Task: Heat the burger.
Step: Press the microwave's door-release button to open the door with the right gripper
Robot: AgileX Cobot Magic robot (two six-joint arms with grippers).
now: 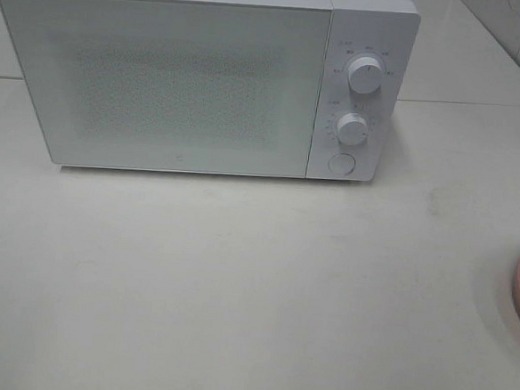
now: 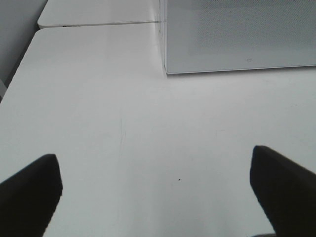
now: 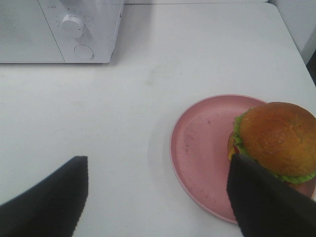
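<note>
The right claw (image 3: 157, 163) stands wide open and empty above the table (image 3: 123, 108). One finger overlaps the burger (image 3: 279, 138) in the wrist view; contact cannot be confirmed. The left claw (image 2: 153, 154) is likewise spread and holds nothing. The burger sits off-centre on the pink plate (image 3: 202, 143), well apart from the microwave (image 1: 161, 81), which is shut. Expect a light, soft, stacked item: the layers may slide and the glossy bun may slip. Grip gently across the sides, spanning both bun halves.
</note>
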